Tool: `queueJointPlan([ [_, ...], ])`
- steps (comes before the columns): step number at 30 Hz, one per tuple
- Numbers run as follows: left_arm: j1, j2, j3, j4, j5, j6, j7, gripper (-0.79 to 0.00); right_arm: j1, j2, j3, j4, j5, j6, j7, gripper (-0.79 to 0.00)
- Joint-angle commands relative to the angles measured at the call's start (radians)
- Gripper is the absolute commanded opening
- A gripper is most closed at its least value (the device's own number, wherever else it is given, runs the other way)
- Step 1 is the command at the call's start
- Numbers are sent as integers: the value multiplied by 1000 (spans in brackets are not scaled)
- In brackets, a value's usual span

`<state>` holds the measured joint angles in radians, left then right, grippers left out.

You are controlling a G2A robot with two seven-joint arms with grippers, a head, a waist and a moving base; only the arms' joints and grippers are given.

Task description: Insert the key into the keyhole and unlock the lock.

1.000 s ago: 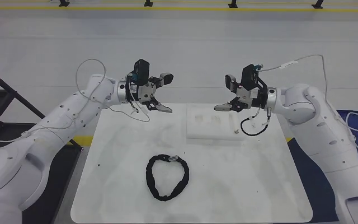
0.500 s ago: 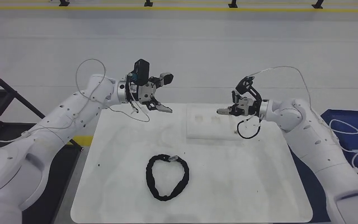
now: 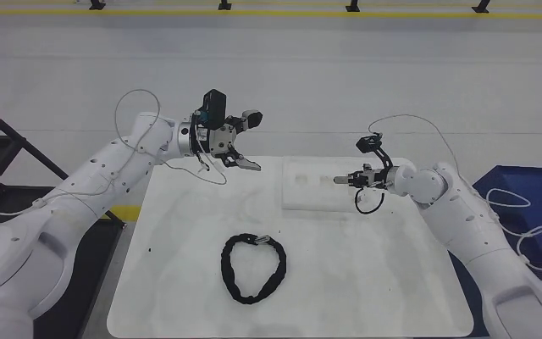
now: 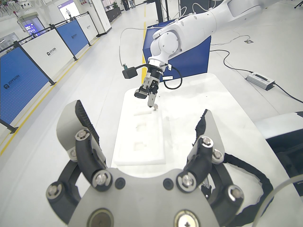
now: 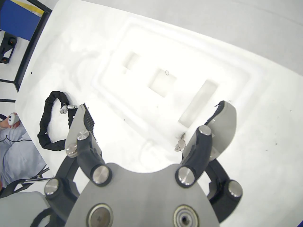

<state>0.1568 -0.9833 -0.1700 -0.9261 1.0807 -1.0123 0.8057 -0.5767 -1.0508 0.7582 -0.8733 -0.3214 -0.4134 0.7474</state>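
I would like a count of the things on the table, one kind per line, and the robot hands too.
Chain lock: 1
Key: 1
Foam tray: 1
Robot hands: 2, left hand and right hand
Total: 5

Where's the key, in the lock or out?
Out. The key lies on the foam tray by the right gripper; the lock sits apart.
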Motion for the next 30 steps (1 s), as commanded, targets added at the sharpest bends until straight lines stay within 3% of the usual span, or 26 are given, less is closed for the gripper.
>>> queueJointPlan([
  [1,0,0,0,0,0,0,0,0,4,-5,-10,5,-23,36,13,0],
  [9,0,0,0,0,0,0,0,0,18,-28,-34,29,-32,159,117,0],
  [15,0,0,0,0,0,0,0,0,19,-45,-22,61,60,266,210,0],
  [30,0,0,0,0,0,0,0,0,17,-46,-20,61,71,269,209,0],
])
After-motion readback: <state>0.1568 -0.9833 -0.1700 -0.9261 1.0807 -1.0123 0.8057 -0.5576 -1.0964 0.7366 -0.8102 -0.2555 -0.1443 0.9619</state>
